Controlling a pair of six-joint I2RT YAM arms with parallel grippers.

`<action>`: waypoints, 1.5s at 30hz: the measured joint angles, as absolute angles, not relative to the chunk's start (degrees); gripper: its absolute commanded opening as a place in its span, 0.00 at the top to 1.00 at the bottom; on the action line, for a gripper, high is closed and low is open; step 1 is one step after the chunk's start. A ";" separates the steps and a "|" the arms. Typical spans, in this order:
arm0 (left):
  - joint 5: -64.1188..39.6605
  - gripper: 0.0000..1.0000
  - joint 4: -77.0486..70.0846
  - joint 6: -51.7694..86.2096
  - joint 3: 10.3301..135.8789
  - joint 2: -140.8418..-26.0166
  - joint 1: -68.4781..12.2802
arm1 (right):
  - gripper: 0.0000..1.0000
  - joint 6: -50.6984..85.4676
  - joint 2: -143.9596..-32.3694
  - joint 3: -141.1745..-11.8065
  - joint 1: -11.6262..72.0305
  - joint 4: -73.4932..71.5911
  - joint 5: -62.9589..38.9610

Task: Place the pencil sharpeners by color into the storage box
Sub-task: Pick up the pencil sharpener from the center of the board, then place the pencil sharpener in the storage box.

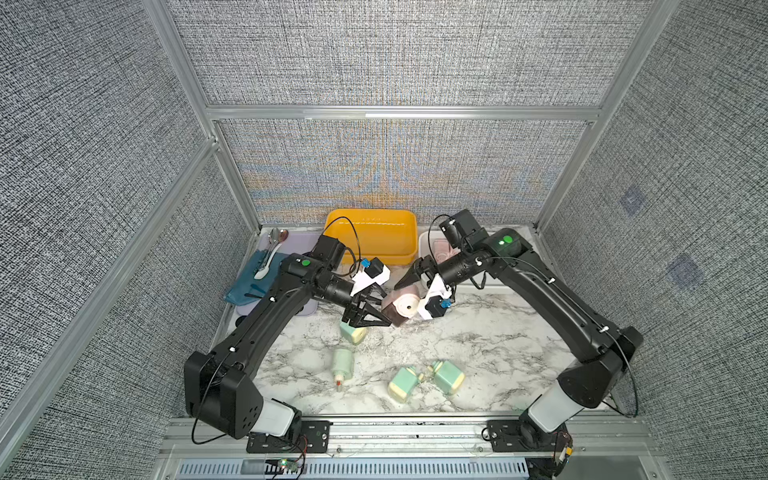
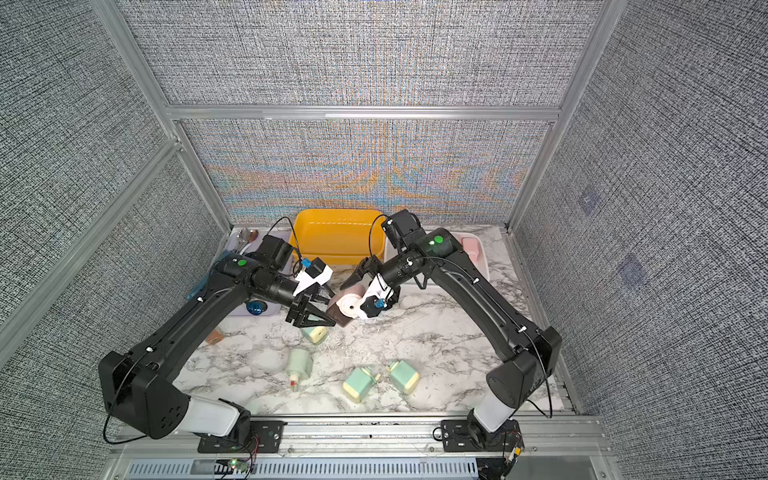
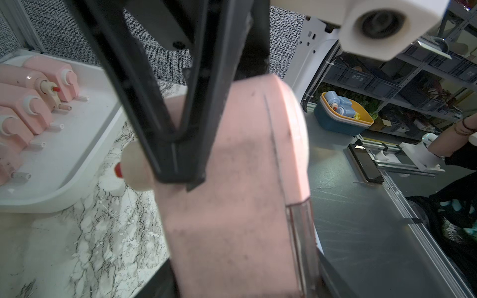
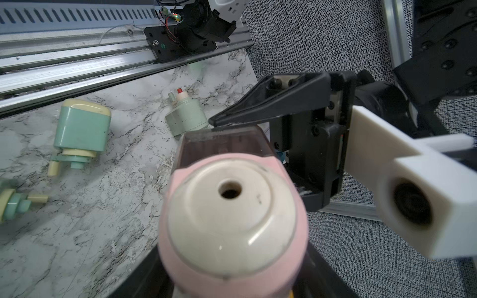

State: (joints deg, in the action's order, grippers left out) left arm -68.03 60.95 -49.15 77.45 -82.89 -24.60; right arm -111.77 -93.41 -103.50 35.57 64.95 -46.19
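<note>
We see one pink sharpener [image 1: 405, 307] raised mid-table, four green sharpeners [image 1: 344, 365] toward six o'clock, more pink ones [image 3: 36, 113] in the box [image 3: 77, 147] at one o'clock.

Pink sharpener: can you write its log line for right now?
object: pink pencil sharpener | held by: left gripper | right gripper: jaws around it, grip unclear | on table: four green pencil sharpeners

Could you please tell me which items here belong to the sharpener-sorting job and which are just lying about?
For the job: the gripped pink sharpener; four loose green sharpeners; pink sharpeners in the white tray; probably the yellow tub.
Lying about: spoons; teal cloth; brown jar.
</note>
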 measured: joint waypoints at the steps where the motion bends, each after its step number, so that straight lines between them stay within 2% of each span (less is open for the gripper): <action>1: -67.94 1.00 60.95 -49.12 77.45 -82.96 -24.60 | 0.33 -111.94 -93.32 -103.50 35.64 65.28 -46.44; 4: -67.70 1.00 60.95 -49.08 77.45 -83.18 -24.62 | 0.39 -112.68 -93.32 -103.50 35.59 65.93 -46.81; 7: -67.66 1.00 61.14 -49.01 77.45 -83.18 -24.64 | 0.54 -113.82 -93.67 -104.01 35.57 66.57 -46.81; 8: -67.59 0.95 61.21 -48.95 77.45 -83.18 -24.64 | 0.60 -114.15 -93.93 -104.31 35.55 66.98 -46.83; 9: -67.44 0.83 61.19 -48.64 77.41 -83.18 -24.64 | 0.64 -114.28 -94.15 -104.60 35.53 67.24 -46.83; 10: -67.37 0.58 60.77 -47.97 77.14 -83.18 -24.64 | 0.70 -114.30 -94.32 -104.79 35.46 67.51 -46.81; 11: -67.26 0.42 59.68 -47.00 76.64 -83.05 -24.64 | 0.76 -114.28 -94.52 -104.97 35.38 67.66 -46.70; 13: -66.78 0.21 54.89 -42.89 74.22 -81.89 -24.67 | 0.90 -113.78 -94.87 -105.32 35.22 67.55 -45.60; 14: -65.39 0.03 50.68 -39.48 72.34 -80.75 -24.75 | 0.98 -112.88 -95.04 -105.45 35.18 67.26 -44.47; 18: -52.60 0.01 36.86 -28.05 66.76 -77.49 -24.62 | 1.00 -104.27 -95.33 -104.99 32.01 65.19 -42.94; 24: -35.64 0.01 21.47 -16.23 62.15 -74.30 -24.62 | 1.00 -86.59 -97.17 -99.09 21.47 54.06 -35.99; 29: -17.82 0.01 13.87 -6.42 59.79 -73.52 -24.60 | 1.00 -73.93 -105.89 -101.78 15.94 49.82 -25.43; 35: -0.05 0.01 11.90 2.04 59.13 -73.25 -24.60 | 1.00 -64.49 -118.56 -109.75 13.87 52.36 -8.16; 39: 5.54 0.01 12.53 4.99 60.97 -74.96 -24.60 | 1.00 -61.17 -124.53 -116.33 12.97 56.53 -2.22; 45: 9.80 0.01 14.31 6.68 62.04 -76.82 -24.60 | 1.00 -61.73 -124.70 -113.49 13.26 57.19 3.42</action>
